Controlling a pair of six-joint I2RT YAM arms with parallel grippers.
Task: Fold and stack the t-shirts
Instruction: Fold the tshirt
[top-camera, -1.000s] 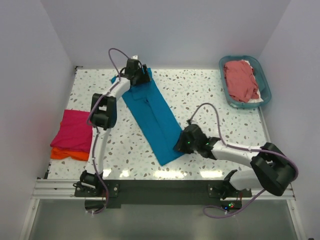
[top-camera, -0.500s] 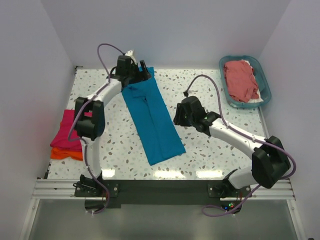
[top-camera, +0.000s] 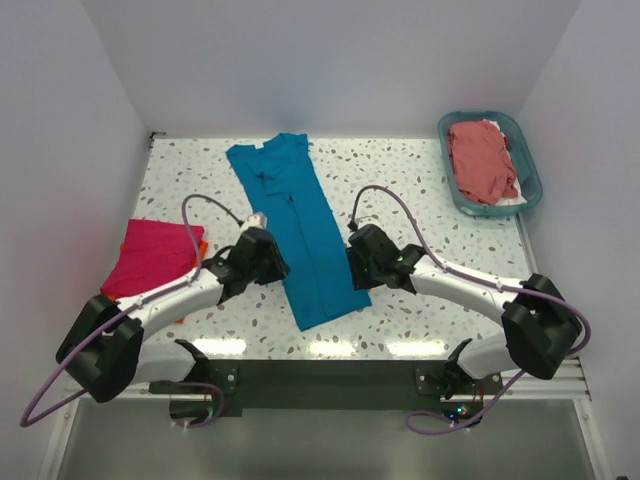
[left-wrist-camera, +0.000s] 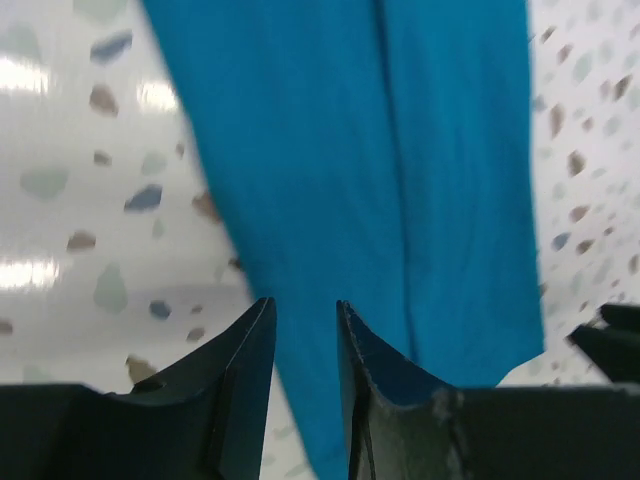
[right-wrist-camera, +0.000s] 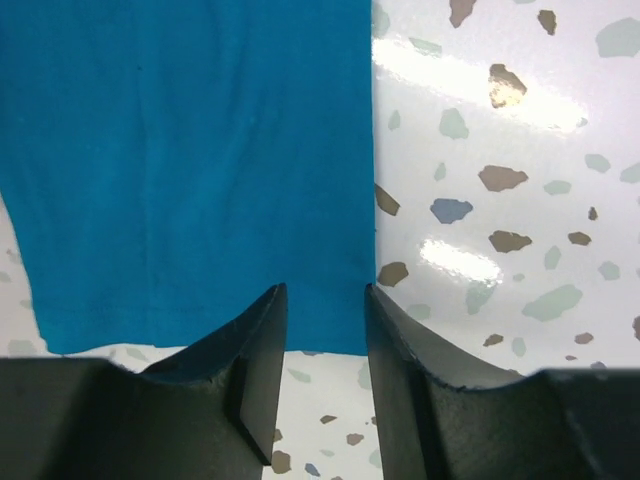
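The left arm has swung back from the far end of the teal t-shirt (top-camera: 300, 235) to its near half. The left gripper (left-wrist-camera: 305, 303) now sits just beside the shirt's left edge, its jaws a narrow gap apart and gripping nothing. Opposite it, the right gripper (right-wrist-camera: 325, 288) hangs over the shirt's right edge near the hem, jaws parted and empty. The shirt lies flat between them as a long folded strip, running to the table's (top-camera: 420, 190) far edge. A pink t-shirt (top-camera: 150, 255) lies well to the left. At the far right, a basket (top-camera: 537, 185) holds a salmon-red t-shirt (top-camera: 482, 160).
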